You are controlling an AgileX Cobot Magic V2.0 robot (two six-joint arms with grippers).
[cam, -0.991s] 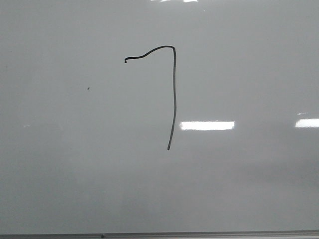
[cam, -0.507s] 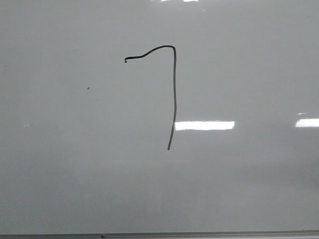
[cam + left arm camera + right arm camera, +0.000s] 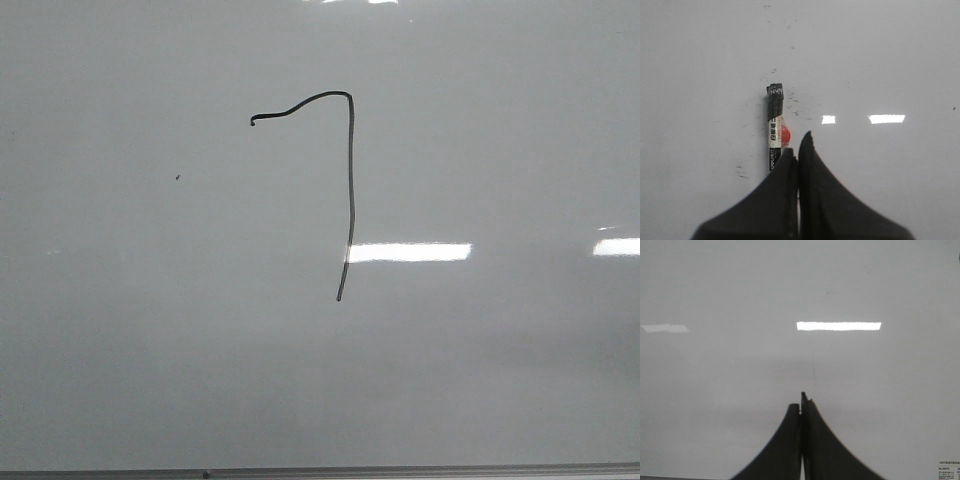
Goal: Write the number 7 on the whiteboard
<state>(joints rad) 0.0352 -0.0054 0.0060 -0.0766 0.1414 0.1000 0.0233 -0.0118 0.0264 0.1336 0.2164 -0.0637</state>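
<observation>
Writing step looks finished: number 7 (image 3: 349, 190) drawn whole near the middle of the whiteboard (image 3: 500, 380), wavy top stroke with a hook, long stem below. Left gripper (image 3: 798, 150) with jaws pressed together on nothing, a marker (image 3: 775, 127) lying on the board just beside them (cap end pointing away). Right gripper (image 3: 802, 402) likewise pressed together, empty. Marker possibly touching the left jaw; hard to tell. Next, probably nothing beyond backing off without smudging the ink.
</observation>
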